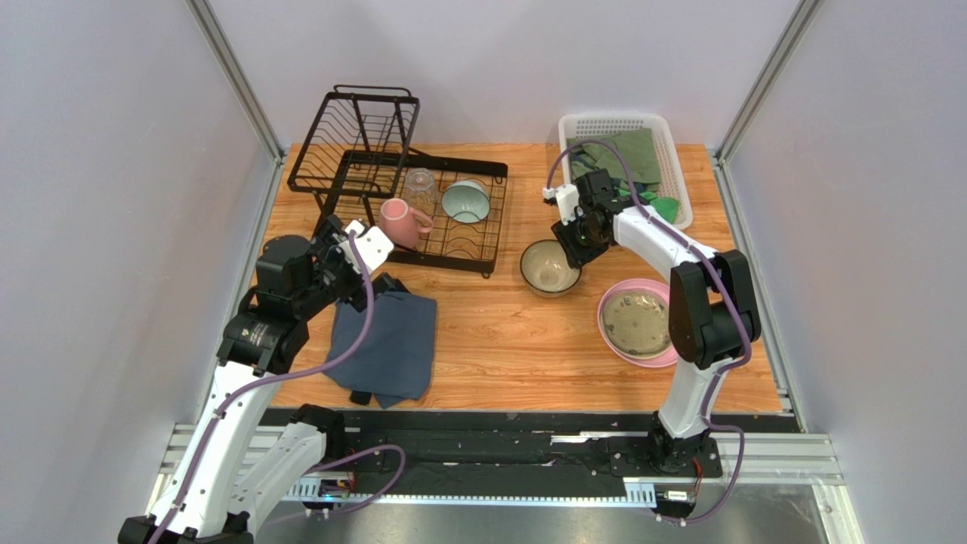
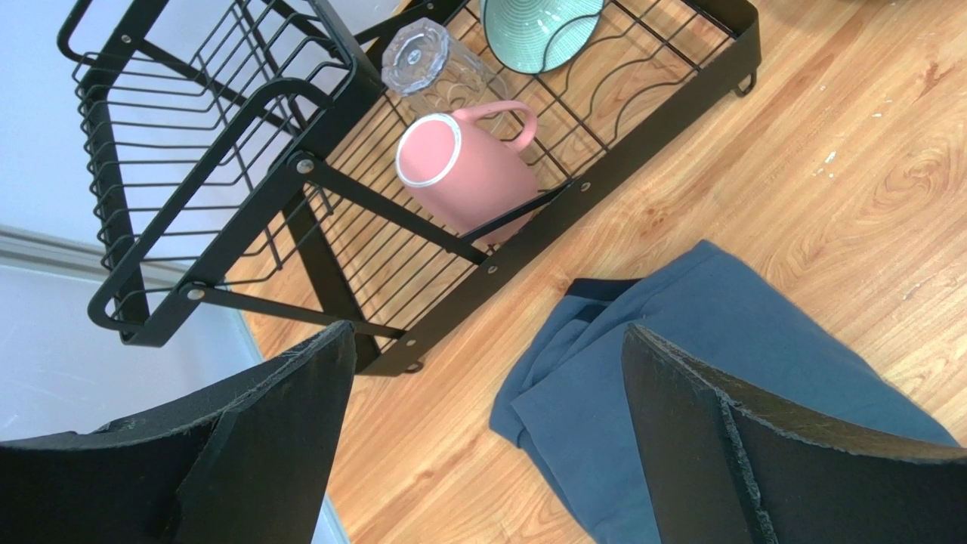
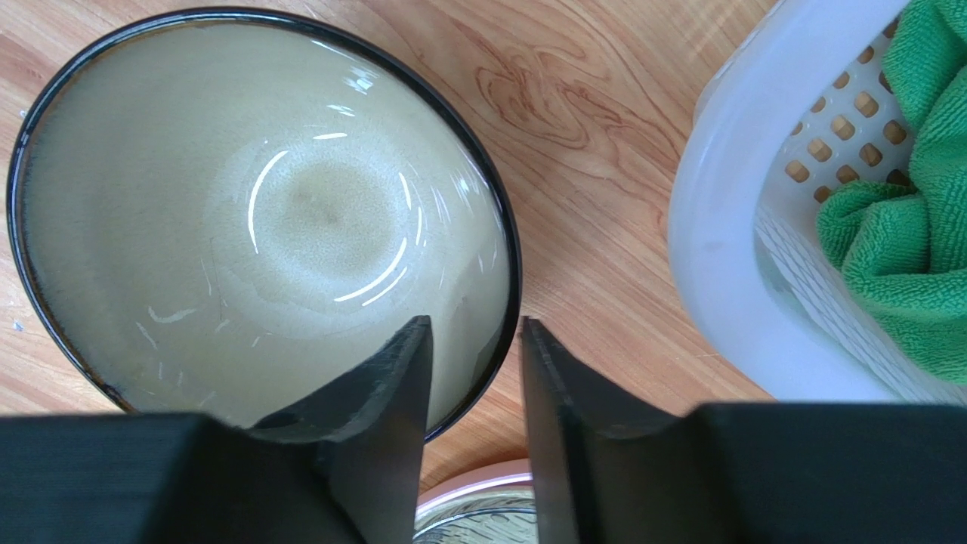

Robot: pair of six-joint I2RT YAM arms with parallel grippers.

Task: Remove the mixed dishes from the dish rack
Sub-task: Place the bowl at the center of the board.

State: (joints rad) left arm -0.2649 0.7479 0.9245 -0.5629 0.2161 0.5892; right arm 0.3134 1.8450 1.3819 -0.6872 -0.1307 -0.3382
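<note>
Count on the dish rack [image 2: 636, 143]: one pink mug [image 2: 460, 170] standing upside down, one clear glass [image 2: 426, 59] and one teal bowl [image 2: 539, 23], all in the lower tray at the far left. Already out on the bench [image 1: 511, 351] are one dark-rimmed cream bowl [image 3: 261, 215] in the middle and, near right, one cream plate [image 1: 636, 321] stacked on one pink plate [image 1: 670, 357].

One blue-grey cloth [image 1: 386, 346] lies near left; one white basket [image 3: 726, 283] sits far right.

The left gripper [image 2: 486, 334] hangs tilted toward the rack's near edge, fingers [image 2: 284, 419] spread wide and empty. The right arm reaches left, and the right gripper [image 3: 474, 329] points down astride the cream bowl's rim, fingers [image 3: 386, 397] slightly parted and not pinching.
</note>
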